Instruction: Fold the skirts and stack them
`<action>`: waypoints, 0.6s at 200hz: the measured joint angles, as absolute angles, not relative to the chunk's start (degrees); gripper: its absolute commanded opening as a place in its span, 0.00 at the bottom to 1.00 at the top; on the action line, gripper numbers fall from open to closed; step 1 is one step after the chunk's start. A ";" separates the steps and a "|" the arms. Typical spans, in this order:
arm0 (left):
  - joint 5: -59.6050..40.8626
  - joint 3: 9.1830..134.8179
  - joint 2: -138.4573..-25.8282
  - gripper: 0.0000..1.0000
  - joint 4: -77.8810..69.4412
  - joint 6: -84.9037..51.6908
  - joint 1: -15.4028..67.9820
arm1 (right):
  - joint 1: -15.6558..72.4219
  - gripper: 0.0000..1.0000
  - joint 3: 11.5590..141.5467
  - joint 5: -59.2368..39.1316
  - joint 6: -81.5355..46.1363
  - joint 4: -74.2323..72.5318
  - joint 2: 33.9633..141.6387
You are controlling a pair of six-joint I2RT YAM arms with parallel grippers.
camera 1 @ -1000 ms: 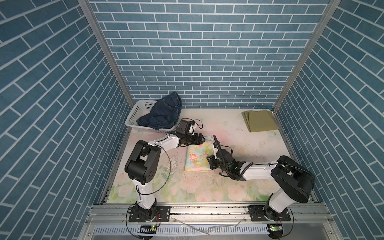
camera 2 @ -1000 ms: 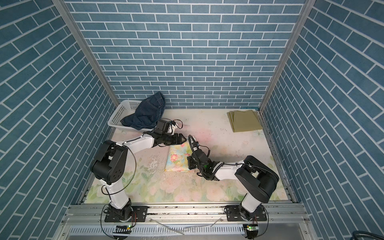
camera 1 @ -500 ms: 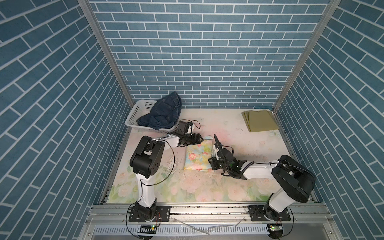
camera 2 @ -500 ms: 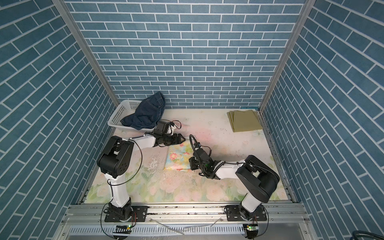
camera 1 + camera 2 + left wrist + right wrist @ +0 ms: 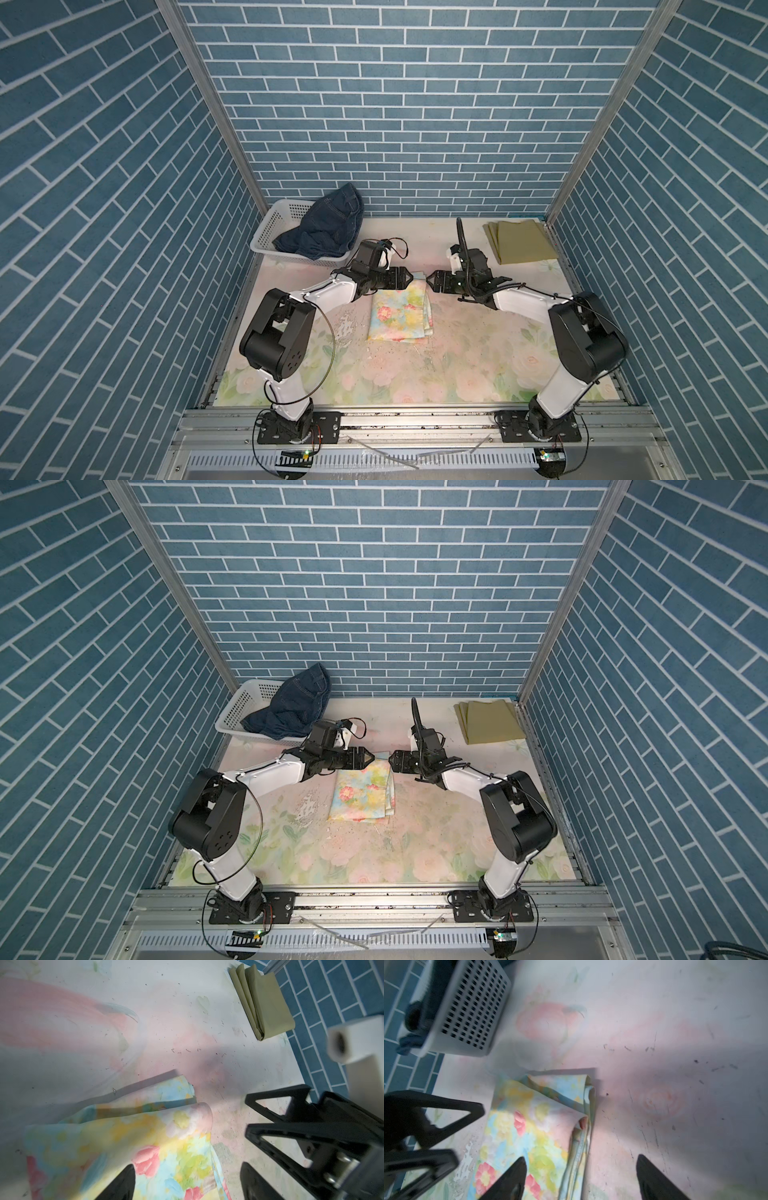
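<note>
Backdrop: blue brick-pattern walls enclosed a flower-printed tabletop (image 5: 478, 353).
Floral skirt (image 5: 399, 316): lay folded at mid-tabletop, between the two arms.
Left claw (image 5: 410, 279): hung over the skirt's far left corner, jaws spread wide, gripping nothing.
Right claw (image 5: 430, 286): faced it at the far right corner, jaws also apart and empty.
Olive skirt (image 5: 521, 243): lay folded flat in the far right corner.
Denim skirt (image 5: 328, 224): lay heaped over the white basket (image 5: 274, 224), far left.
</note>
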State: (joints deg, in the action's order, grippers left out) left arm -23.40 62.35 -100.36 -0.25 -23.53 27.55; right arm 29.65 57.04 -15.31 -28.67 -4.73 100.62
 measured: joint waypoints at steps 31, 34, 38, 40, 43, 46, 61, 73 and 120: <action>-19.07 62.22 -100.31 0.57 2.11 -19.25 29.45 | 28.62 0.85 60.64 -19.66 -25.12 -1.02 106.45; -18.79 62.19 -100.31 0.56 2.39 -18.55 29.65 | 28.53 0.85 60.88 -19.94 -24.91 -0.84 106.78; -17.98 62.19 -100.31 0.55 2.87 -18.04 30.02 | 28.47 0.85 61.21 -20.38 -24.67 -0.54 107.18; -17.82 62.17 -100.31 0.55 2.96 -17.65 30.11 | 28.42 0.85 61.41 -20.53 -24.49 -0.43 107.42; -17.37 62.13 -100.36 0.55 3.18 -17.30 30.37 | 28.42 0.85 61.60 -20.88 -24.27 -0.38 107.70; -17.04 62.11 -100.36 0.54 3.40 -16.88 30.61 | 28.40 0.85 61.82 -21.17 -24.01 -0.27 107.94; -15.46 62.11 -100.97 0.53 3.77 -15.22 31.62 | 28.34 0.85 62.74 -22.41 -23.44 0.03 108.95; -14.52 62.11 -102.04 0.52 3.77 -14.44 32.23 | 28.34 0.85 63.42 -23.22 -23.31 0.05 109.51; -11.55 62.33 -108.44 0.47 3.29 -12.97 32.53 | 28.34 0.83 64.64 -24.77 -23.31 -3.49 111.92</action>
